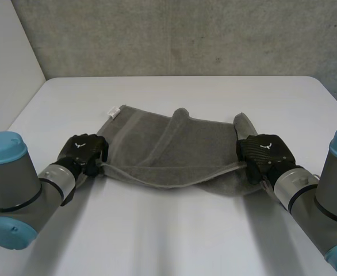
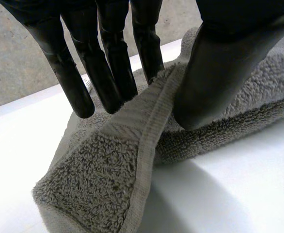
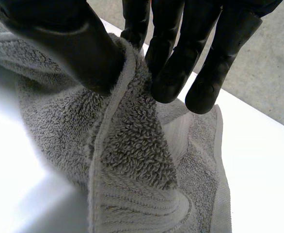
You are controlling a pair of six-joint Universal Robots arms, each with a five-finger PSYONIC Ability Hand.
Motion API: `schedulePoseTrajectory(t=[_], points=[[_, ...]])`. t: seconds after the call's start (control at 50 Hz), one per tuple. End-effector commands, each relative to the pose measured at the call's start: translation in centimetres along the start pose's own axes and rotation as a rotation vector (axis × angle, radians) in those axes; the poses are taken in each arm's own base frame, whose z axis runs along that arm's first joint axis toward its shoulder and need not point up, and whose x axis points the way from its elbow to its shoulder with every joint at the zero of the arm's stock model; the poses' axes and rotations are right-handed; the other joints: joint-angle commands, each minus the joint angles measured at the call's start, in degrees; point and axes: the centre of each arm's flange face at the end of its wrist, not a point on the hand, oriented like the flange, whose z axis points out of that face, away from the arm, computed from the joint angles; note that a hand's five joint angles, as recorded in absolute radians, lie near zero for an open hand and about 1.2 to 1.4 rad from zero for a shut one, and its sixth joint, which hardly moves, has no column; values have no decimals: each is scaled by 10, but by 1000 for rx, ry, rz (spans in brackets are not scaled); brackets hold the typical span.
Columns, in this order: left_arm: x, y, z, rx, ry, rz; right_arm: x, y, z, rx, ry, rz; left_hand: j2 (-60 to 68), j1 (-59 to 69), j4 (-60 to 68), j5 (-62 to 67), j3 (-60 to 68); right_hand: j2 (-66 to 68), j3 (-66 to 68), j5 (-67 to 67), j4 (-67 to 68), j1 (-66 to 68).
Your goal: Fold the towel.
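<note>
A grey terry towel (image 1: pixel 174 150) lies rumpled across the middle of the white desk (image 1: pixel 174 236), a small white tag (image 1: pixel 114 112) at its far left corner. Its hemmed near edge is raised off the desk and sags between the hands, with more cloth bunched beneath.

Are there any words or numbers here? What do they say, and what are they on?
No text can be read.
White tag on the towel, at its far corner: too small to read.
White marks on the backs of the left hand and the right hand: logo shapes, no readable letters.
</note>
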Motion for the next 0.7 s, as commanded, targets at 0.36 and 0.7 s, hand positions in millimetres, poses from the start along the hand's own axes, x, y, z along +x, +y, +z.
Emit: schedulePoseTrajectory(t=[0.36,0.7], points=[[-16,-224,-72,628,31,28,35,-171,-61,293,20,-110,241,244,239,246,242,55,45,31,37,38],[-30,-185,-2,458,68,-60,54,-184,-14,236,17,-267,241,244,239,246,242,55,45,31,37,38]])
